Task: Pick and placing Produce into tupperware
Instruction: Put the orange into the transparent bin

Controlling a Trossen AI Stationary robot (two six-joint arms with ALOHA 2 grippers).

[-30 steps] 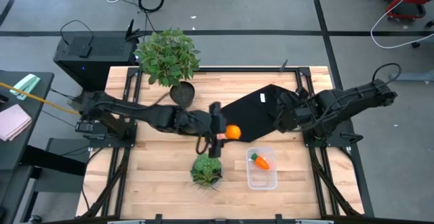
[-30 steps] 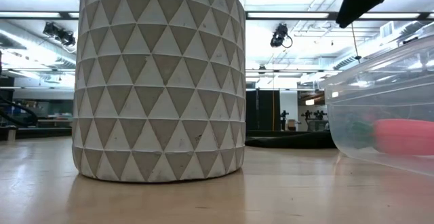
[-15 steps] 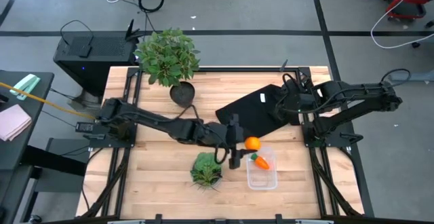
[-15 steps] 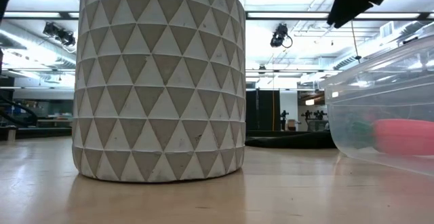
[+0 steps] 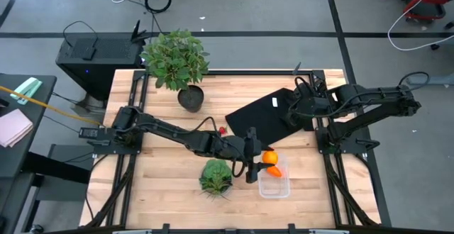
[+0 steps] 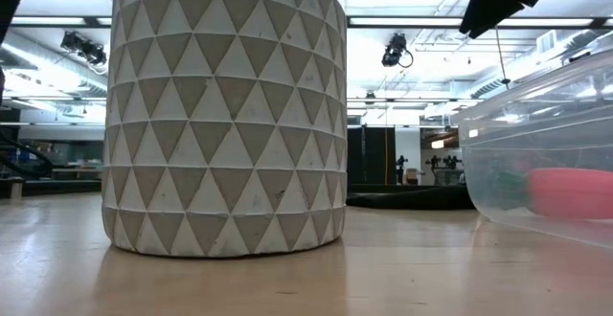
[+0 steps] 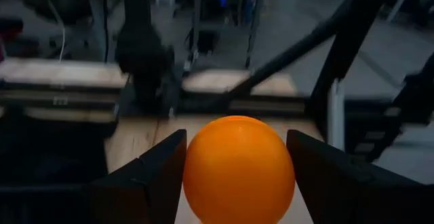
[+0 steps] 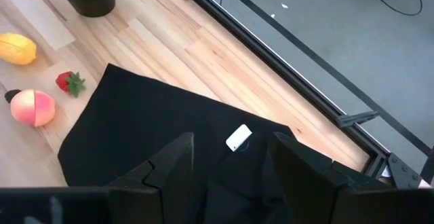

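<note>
My left gripper [image 5: 259, 159] reaches from the table's left and is shut on the orange ball [image 5: 268, 157], above the far-left corner of the clear tupperware [image 5: 278, 186]. The orange carrot [image 5: 275, 169] lies inside the box. My right gripper [image 8: 234, 176] hangs open over the black cloth [image 8: 163, 136]. In the right wrist view the yellow piece [image 8: 17, 48], the tiny red piece [image 8: 68, 83] and the peach-coloured ball [image 8: 34, 108] rest on the wood beside the cloth's edge. The high view shows only the red piece [image 5: 222, 130]. My left gripper pinches the orange ball [image 7: 239, 170] between its two fingers [image 7: 146, 180], one on each side of the ball. The fingers come roughly level from the table's left. The ball is lifted clear, above the tupperware's rim.
A small potted plant sits on the table just left of the tupperware. The potted green plant [image 5: 176, 59] stands near the far edge; the small plant's patterned pot [image 6: 225, 115] fills the low view. Bare wood lies near the left and right edges.
My left gripper has carried the orange ball from the cloth's near-left corner toward the table's right and near edge, and now holds it over the tupperware. It has stayed shut on the ball. My right gripper has moved slightly toward the far edge and then kept still.
</note>
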